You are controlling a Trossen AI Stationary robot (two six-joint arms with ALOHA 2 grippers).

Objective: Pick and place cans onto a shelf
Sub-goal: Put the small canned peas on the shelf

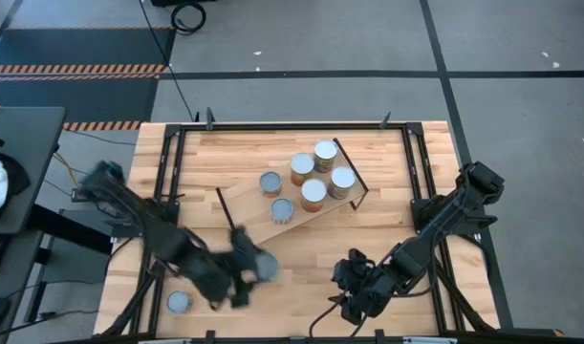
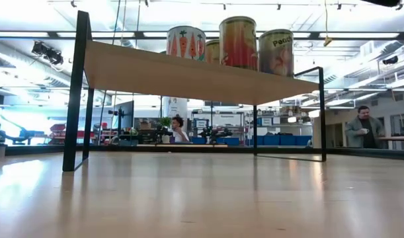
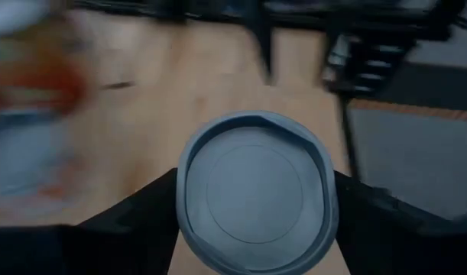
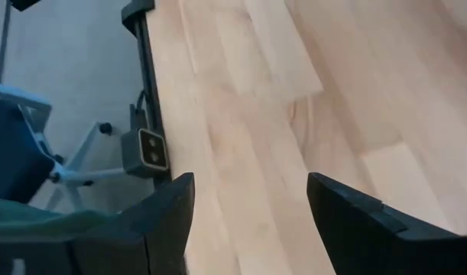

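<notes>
Left gripper [image 1: 248,272] closed across a grey-blue can [image 3: 256,200] near the table's front edge, fingers [image 3: 134,221] flanking its sides just under the silver rim. Rigid, smooth, probably light — apt to slip if pinched off-centre, so best taken mid-body. Right gripper [image 4: 248,210] parted and empty over bare tabletop [image 4: 309,114]. Six cans on the shelf [image 1: 248,203]; one more [image 1: 179,303] at the left front corner.

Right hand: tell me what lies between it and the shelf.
In the high view, only bare tabletop lies between the right hand and the shelf; no can stands there.
</notes>
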